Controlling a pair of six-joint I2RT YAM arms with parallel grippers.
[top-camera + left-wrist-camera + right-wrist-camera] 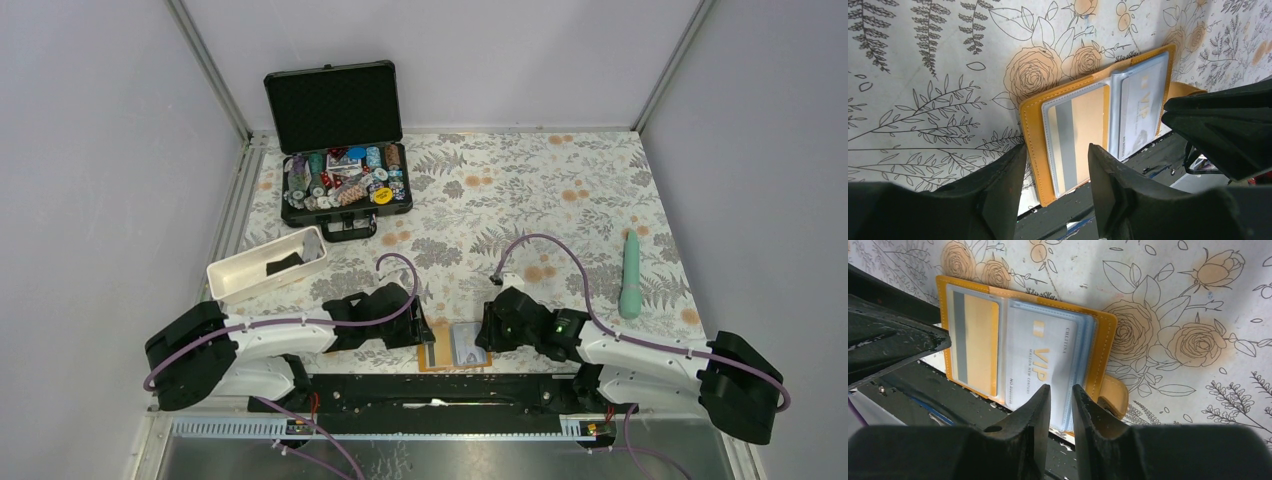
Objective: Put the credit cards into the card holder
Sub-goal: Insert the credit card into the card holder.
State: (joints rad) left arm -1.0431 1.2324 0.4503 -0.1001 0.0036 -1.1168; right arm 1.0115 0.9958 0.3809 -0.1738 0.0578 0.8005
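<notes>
From wrist views only — left gripper (1057,150) wide, right gripper (1060,388) narrow, over card holder (1101,347).

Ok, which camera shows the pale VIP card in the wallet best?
The right wrist view: the VIP card lies face-on in a clear sleeve of the card holder, lettering readable. The left wrist view shows the card slanted and fainter; the top view shows only a small pale patch.
</notes>
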